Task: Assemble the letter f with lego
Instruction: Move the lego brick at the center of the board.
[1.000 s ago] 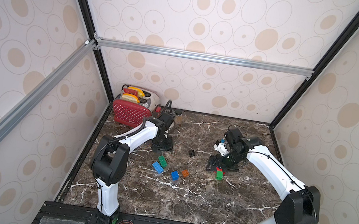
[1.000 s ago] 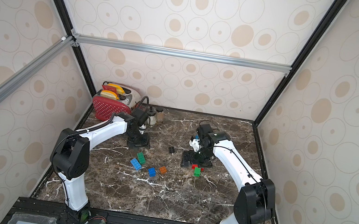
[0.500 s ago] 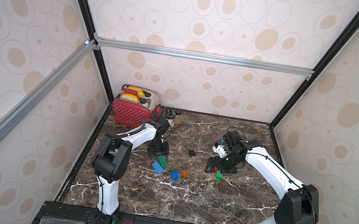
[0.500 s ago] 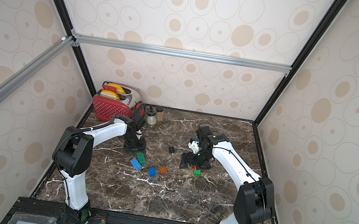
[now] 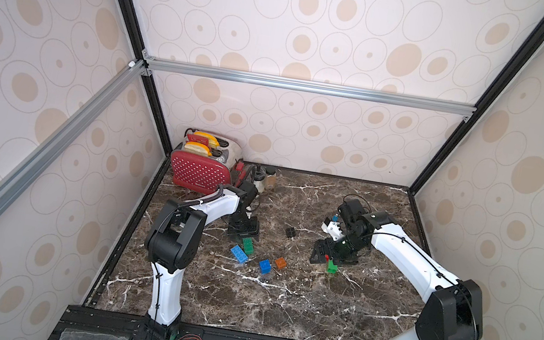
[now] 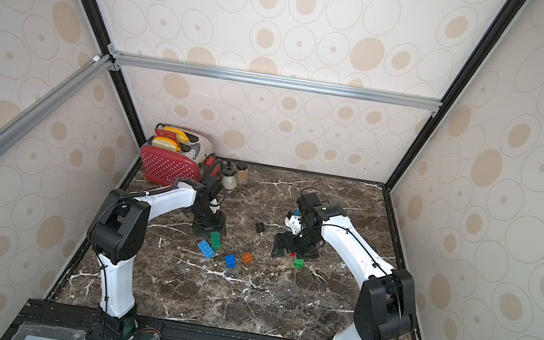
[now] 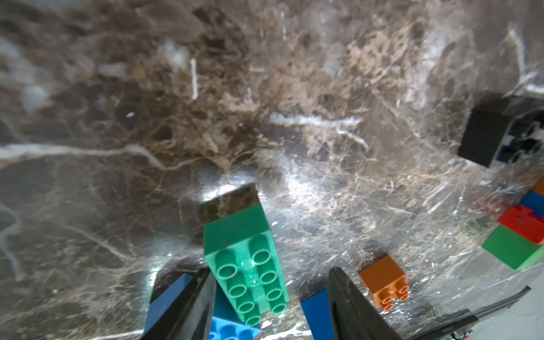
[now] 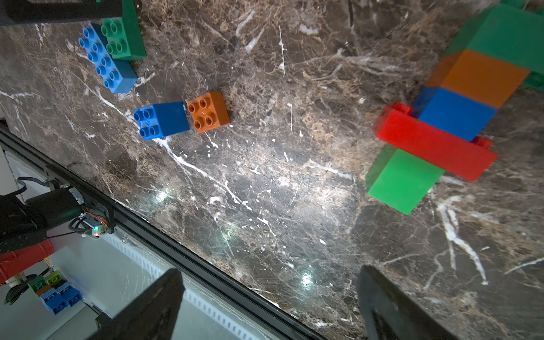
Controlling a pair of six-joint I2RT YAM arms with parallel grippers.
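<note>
The left fingers (image 7: 350, 306) are standing half parted, straddling one end of the green oblong brick (image 7: 247, 259) without closing on it; a gap is showing along one side. That brick is lying on the bench (image 5: 278, 308), touching the light blue oblong brick (image 5: 239, 254) beside it. Near these, a dark blue square brick (image 5: 265, 266) and an orange square brick (image 5: 281, 262) are sitting side by side, and a black brick (image 5: 290, 232) is lying apart, toward the back.

The right fingers (image 8: 391, 303) are spreading wide and gripping nothing, hovering well above the bench near the built stack (image 8: 441, 117). The stack is lying along the bench in a row of green, red, dark blue, orange and green, with the red oblong piece sticking out crosswise. A red dotted toaster (image 5: 200, 172) is standing in the back corner, behind the left arm.
</note>
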